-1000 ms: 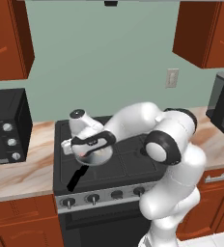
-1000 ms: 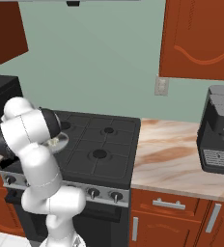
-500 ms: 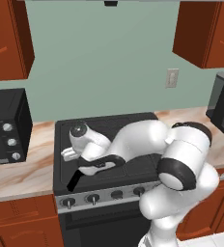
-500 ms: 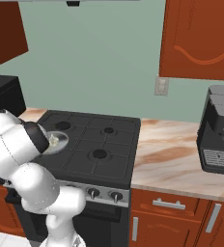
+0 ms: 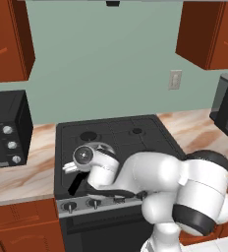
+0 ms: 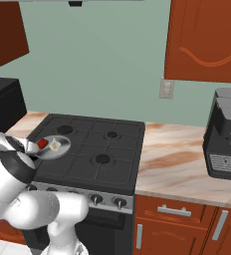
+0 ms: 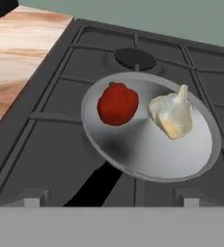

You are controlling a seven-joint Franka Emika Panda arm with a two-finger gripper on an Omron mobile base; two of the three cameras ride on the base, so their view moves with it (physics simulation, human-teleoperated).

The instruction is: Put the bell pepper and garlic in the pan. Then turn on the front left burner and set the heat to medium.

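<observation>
Left base view — the arm bends low over the stove's (image 5: 116,142) front left corner, its hand covering most of the pan (image 5: 102,146).

Right base view — bell pepper (image 6: 42,144) and garlic (image 6: 54,145) lie side by side in the pan (image 6: 55,151), which sits over the front left burner, ready for heating.

Hand view — pepper (image 7: 117,104) and garlic (image 7: 172,116) rest apart on the pan floor (image 7: 147,149); jaws spread wide, holding nothing. Judgement: loading is done, knob next.

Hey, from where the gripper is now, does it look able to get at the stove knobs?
Probably yes. The gripper is open and empty near the stove's front edge, and nothing covers the knobs; the arm's own bulk crowds the left ones.
</observation>
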